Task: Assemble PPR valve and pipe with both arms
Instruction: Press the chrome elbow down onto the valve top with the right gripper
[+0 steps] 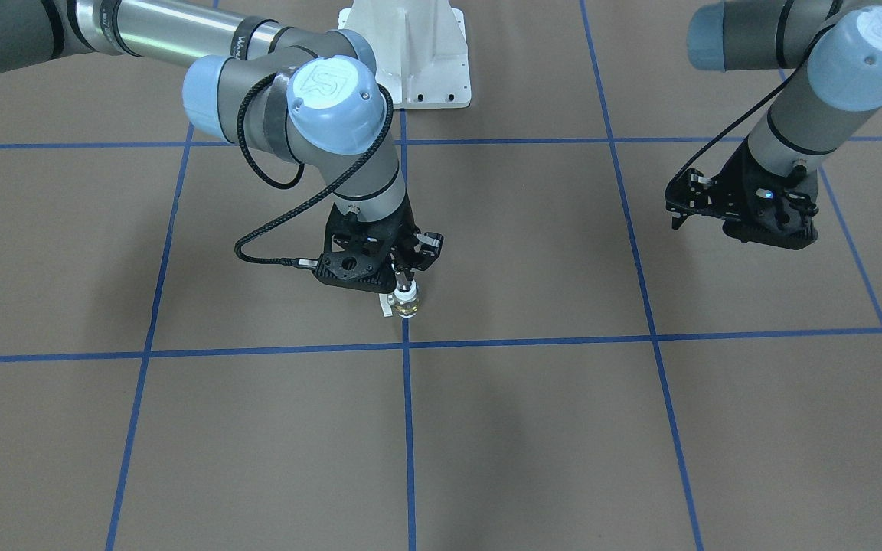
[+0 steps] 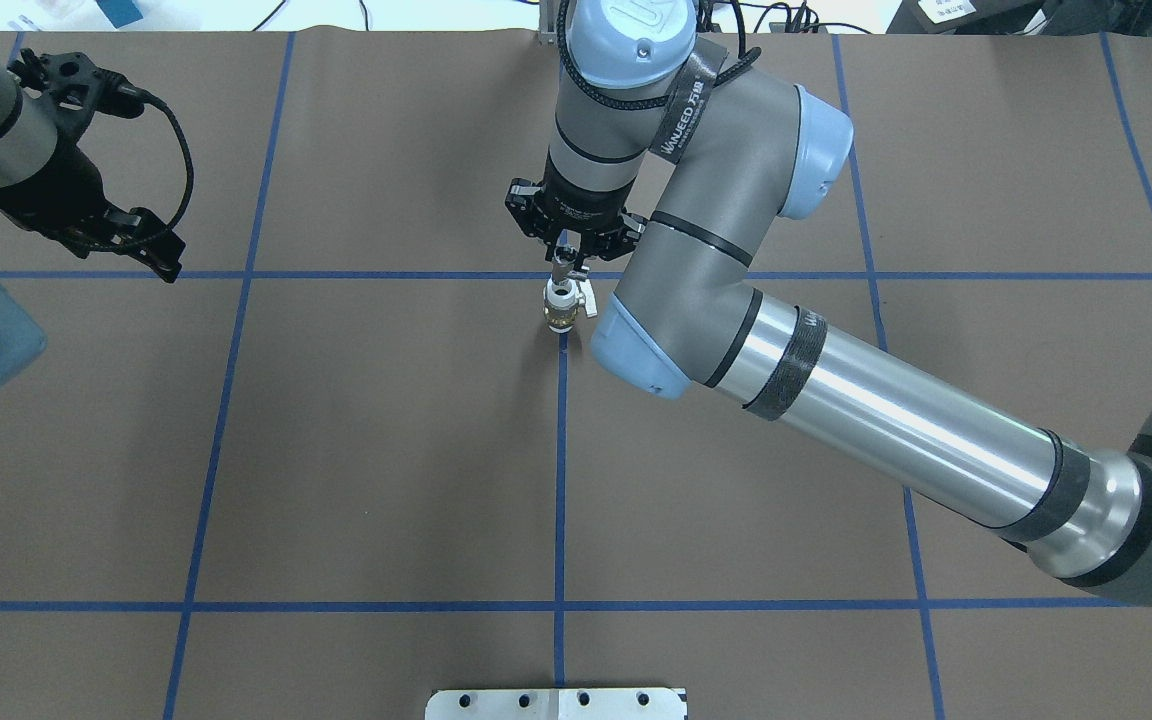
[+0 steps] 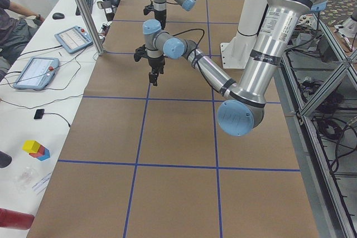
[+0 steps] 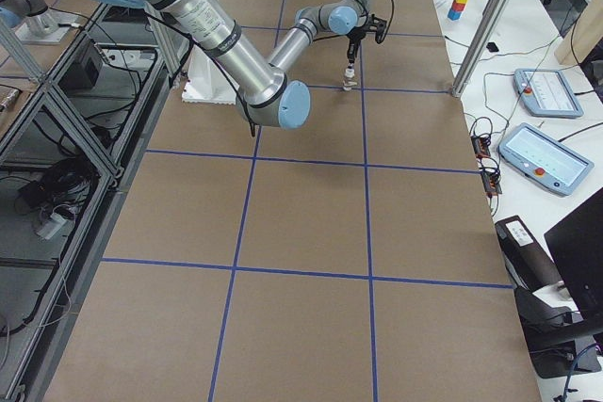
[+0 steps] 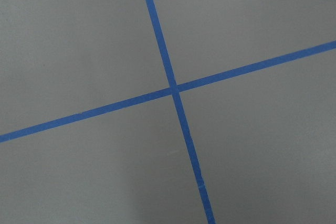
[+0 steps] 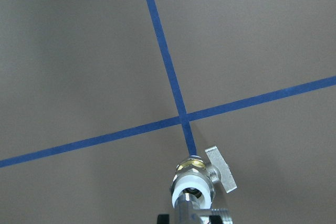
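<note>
1. Front-facing view: I count 2 arms [image 1: 349, 153], 1 PPR valve [image 1: 408, 304], 1 pipe [image 1: 404, 288] and 1 white pedestal [image 1: 410, 53]. The right gripper [image 1: 404, 275] points down, its fingers closed narrow on the pipe. The pipe sits in the white top end of the valve. The valve stands upright just beside a crossing of the blue tape lines [image 1: 525, 341]. The left gripper [image 1: 678, 217] hangs well apart, with wide bare table [image 1: 533, 444] between.
2. Overhead view: the valve [image 2: 562, 308] is near the middle of the table, its small handle [image 2: 588, 300] turned toward the right arm [image 2: 886, 420]. Free room lies on the other sides; only 1 blue joint cap [image 2: 636, 350] of that arm is just beside it. The left gripper [image 2: 168, 262] is fully open; I see nothing in it.
3. Left side view: the brown cover [image 3: 178, 137] ends at a white bench [image 3: 33, 115] with 2 tablets [image 3: 74, 38]. The far valve is too small to tell.
4. Right side view: the valve [image 4: 350, 80] is at a tape line, low under the right gripper [image 4: 351, 54]. If it touches the table I cannot tell. 2 tablets lie past the table's edge.
5. Left wrist view: 1 tape crossing [image 5: 175, 88] on bare table; the fingers are out of the picture.
6. Right wrist view: 1 valve [image 6: 194, 179] at the bottom edge, with white ring, brass body and handle to the right. The chrome pipe [image 6: 186, 211] enters it, close to 1 tape crossing.
</note>
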`<action>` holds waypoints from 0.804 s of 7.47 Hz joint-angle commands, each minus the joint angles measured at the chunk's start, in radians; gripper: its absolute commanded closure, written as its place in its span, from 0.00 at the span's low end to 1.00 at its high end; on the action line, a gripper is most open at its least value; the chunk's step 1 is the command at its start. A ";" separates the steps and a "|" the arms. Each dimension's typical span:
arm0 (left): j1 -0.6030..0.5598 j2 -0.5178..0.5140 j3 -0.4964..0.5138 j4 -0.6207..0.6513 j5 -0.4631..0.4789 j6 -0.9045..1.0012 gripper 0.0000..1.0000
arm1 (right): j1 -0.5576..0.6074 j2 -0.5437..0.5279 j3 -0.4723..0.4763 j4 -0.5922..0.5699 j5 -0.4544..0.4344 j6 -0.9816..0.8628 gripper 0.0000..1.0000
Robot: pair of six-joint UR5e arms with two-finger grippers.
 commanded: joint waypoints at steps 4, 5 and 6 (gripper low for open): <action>0.003 -0.002 0.002 0.000 0.001 -0.007 0.01 | -0.005 0.003 -0.016 0.003 -0.009 -0.002 1.00; 0.003 -0.002 0.002 0.000 0.001 -0.007 0.01 | -0.007 0.002 -0.016 0.003 -0.009 -0.002 1.00; 0.003 -0.002 0.002 0.000 0.001 -0.007 0.01 | -0.008 0.003 -0.016 0.003 -0.009 0.000 1.00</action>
